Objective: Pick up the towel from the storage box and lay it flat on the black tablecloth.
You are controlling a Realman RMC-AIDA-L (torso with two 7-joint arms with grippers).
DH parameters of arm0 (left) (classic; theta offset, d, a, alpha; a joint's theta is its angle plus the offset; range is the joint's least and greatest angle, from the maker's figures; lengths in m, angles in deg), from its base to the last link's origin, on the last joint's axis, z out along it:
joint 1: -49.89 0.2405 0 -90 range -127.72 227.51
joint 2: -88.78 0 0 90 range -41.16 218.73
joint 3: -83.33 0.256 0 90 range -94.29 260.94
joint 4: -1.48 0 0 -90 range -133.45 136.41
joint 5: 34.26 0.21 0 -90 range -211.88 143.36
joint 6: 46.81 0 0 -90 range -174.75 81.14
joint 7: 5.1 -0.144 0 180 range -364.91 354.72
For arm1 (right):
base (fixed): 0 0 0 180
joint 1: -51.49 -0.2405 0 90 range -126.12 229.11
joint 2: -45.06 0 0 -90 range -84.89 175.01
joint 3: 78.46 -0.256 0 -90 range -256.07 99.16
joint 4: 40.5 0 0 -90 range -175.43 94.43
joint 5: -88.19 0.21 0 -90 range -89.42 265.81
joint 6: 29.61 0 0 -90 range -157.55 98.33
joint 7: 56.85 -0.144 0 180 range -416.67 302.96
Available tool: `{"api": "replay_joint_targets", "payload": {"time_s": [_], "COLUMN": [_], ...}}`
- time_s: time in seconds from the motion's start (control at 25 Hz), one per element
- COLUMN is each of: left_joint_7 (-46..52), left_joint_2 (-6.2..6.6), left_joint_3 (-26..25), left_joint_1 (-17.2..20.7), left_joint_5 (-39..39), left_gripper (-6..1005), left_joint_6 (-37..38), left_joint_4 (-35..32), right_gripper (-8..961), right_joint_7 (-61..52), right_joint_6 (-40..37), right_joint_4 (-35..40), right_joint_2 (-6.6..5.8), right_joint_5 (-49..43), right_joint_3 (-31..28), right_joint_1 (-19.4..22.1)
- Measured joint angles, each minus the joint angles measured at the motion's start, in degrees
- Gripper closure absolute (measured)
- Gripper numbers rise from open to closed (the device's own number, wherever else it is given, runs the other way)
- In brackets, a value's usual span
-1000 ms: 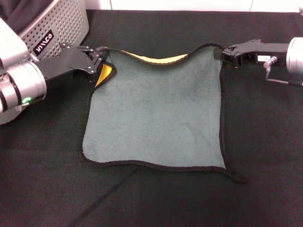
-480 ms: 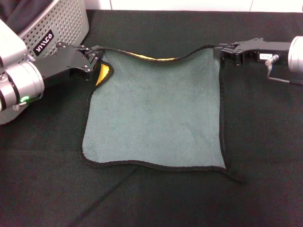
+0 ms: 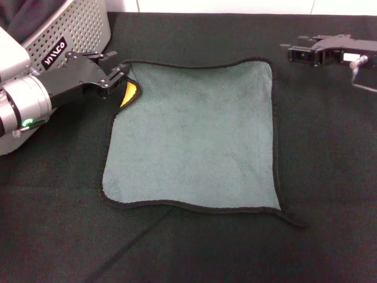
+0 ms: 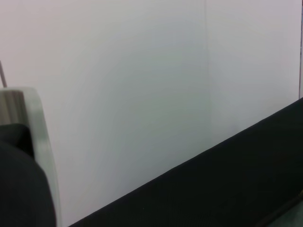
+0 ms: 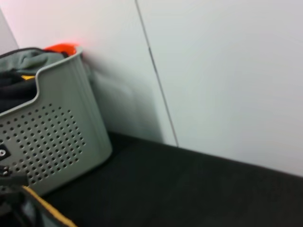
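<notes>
You have the towel (image 3: 194, 135) lying grey-green face up on the black tablecloth (image 3: 330, 177), spread nearly flat with its longer run going from the far edge toward you and its sides close to square with the table. Its far-left corner is still lifted and folded back, so a sliver of the orange-yellow face shows there; the near-right corner trails out in a thin black point of hem. The near hem waves slightly, the far hem is almost straight. Look around it and you see bare black cloth on the near side, on the right and beyond the far hem, while on the left the storage box (image 3: 70, 29) stands close to the far-left corner, with dark fabric showing over its rim. Your left gripper (image 3: 118, 71) is right at that folded corner, between the box and the towel, its fingers opening to let go of the hem of the towel. Your right gripper (image 3: 297, 52) sits off the cloth, just beyond the far-right corner and apart from it, fingers spread and holding nothing. In the right wrist view you see the box's perforated wall (image 5: 52, 142) and a strip of yellow towel edge (image 5: 47, 208) in the lower corner.
</notes>
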Motion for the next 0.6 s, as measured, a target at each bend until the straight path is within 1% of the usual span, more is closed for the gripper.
{"api": "replay_joint_targets", "payload": {"time_s": [0.12,0.24,0.36,0.6], "left_joint_7": [0.6,0.8,0.8,0.7], "left_joint_2": [0.04,0.13,0.1,-0.07], "left_joint_3": [-0.2,-0.3,-0.3,-0.2], "left_joint_1": [0.1,0.2,0.2,0.6], "left_joint_5": [0.0,-0.1,-0.5,-3.9], "left_gripper": [721,657,650,644], "left_joint_6": [0.3,0.7,0.8,0.9], "left_joint_4": [-0.1,-0.1,-0.3,-0.4], "right_gripper": [472,435,399,399], "right_joint_7": [-0.1,-0.1,-0.1,-0.1], "right_joint_6": [-0.2,-0.2,-0.6,-1.8], "right_joint_4": [1.7,2.3,2.3,2.2], "right_joint_2": [-0.19,-0.28,-0.26,-0.02], "right_joint_5": [0.0,0.0,-0.1,-0.3], "right_joint_3": [-0.4,-0.4,-0.4,-0.4], "right_joint_1": [1.0,1.4,1.4,1.5]}}
